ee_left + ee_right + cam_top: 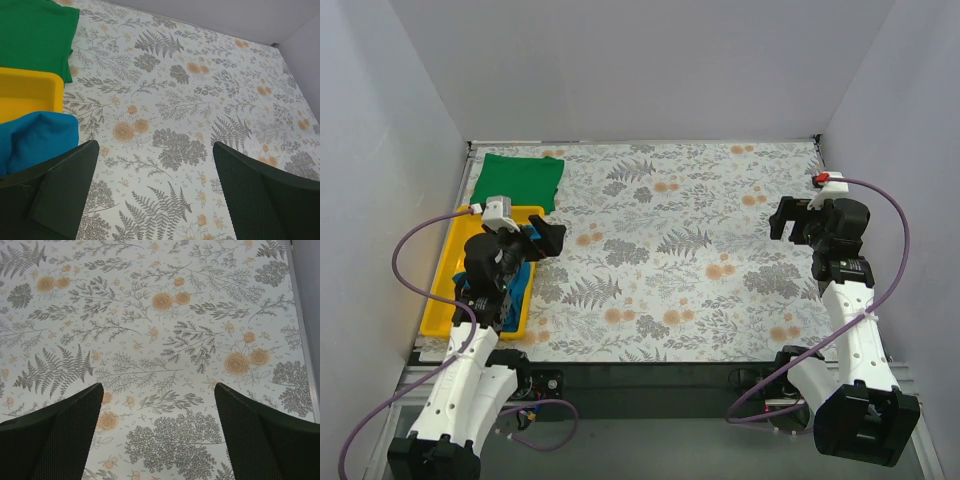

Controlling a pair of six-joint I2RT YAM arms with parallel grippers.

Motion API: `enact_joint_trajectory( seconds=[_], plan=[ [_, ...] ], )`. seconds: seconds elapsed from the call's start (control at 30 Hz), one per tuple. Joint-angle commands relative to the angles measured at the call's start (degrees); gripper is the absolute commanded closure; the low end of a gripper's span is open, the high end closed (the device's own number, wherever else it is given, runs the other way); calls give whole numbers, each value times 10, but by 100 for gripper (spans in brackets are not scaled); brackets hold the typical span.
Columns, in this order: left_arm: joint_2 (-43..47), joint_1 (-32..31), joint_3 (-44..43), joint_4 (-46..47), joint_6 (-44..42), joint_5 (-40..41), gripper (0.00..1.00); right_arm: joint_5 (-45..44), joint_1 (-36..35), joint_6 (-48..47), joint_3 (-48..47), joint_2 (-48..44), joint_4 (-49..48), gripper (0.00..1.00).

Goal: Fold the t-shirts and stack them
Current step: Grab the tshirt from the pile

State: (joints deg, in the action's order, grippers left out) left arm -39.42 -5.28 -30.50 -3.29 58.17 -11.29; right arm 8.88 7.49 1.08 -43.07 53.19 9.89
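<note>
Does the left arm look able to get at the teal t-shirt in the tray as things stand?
Probably yes: the left claw hangs open close by the teal t-shirt, which lies uncovered in the yellow tray, nothing between them.

The table (700, 250) is covered all over by a pale cloth printed with grey ferns and orange flowers, lying flat up to the walls on three sides. A green t-shirt (518, 181), folded into a neat rectangle, lies flat in its far left corner. Just in front of the shirt, a yellow plastic tray (442, 285) sits along the table's left edge, angled slightly.
</note>
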Motion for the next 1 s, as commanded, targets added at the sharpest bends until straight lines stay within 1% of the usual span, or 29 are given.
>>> enact_joint_trajectory(
  seconds=[0.0, 0.03, 0.07, 0.1, 0.13, 0.2, 0.23, 0.27, 0.3, 0.33, 0.4, 0.5, 0.53, 0.63, 0.67, 0.73, 0.77, 0.83, 0.87, 0.97],
  plan=[
    [17, -2, -49, -71, 21, 11, 2, 61, 1, -28, -21, -9, -31, 1],
    [20, -2, -63, -86, 29, 15, 2, 137, 1, -78, -20, -10, -31, 2],
    [25, -2, -68, -114, 51, 28, 2, 188, 0, -109, -13, -12, -32, 2],
    [32, -2, -72, -127, 65, 37, 2, 304, -4, -148, -9, -13, -24, 2],
    [33, -2, -78, -142, 79, 46, 2, 342, -6, -217, -7, -12, -15, 2],
    [33, -2, -97, -186, 119, 76, 2, 392, -11, -237, 10, -11, -9, 2],
    [30, -2, -104, -199, 132, 89, 2, 402, -11, -265, 14, -8, 5, 2],
    [28, -2, -110, -224, 143, 98, 2, 414, -11, -277, 21, 0, 8, 2],
    [19, -2, -121, -237, 162, 128, 4, 423, -11, -282, 32, 4, 9, 2],
    [14, -2, -126, -248, 173, 141, 4, 429, -11, -288, 40, 10, 8, 2],
    [-11, -1, -137, -284, 191, 177, 5, 436, -10, -291, 47, 27, 12, 2],
    [-50, 3, -142, -320, 252, 209, 7, 439, -10, -293, 48, 30, 19, 2],
    [-61, 5, -142, -331, 289, 229, 6, 441, -11, -292, 48, 29, 19, 2],
    [-107, 12, -151, -370, 341, 270, 6, 440, -10, -286, 44, 28, 20, 2],
    [-119, 17, -155, -396, 378, 283, 8, 441, -10, -284, 43, 29, 19, 2],
    [-156, 20, -176, -426, 407, 313, 12, 432, -10, -278, 43, 31, 19, 2],
    [-178, 22, -182, -456, 437, 345, 14, 429, -10, -276, 41, 33, 19, 2],
    [-195, 24, -195, -488, 463, 370, 18, 420, -10, -274, 40, 33, 20, 2],
    [-204, 25, -193, -486, 469, 381, 18, 417, -10, -273, 39, 33, 20, 2],
    [-222, 33, -179, -445, 459, 378, 19, 417, -10, -271, 39, 33, 20, 2]
  ],
)
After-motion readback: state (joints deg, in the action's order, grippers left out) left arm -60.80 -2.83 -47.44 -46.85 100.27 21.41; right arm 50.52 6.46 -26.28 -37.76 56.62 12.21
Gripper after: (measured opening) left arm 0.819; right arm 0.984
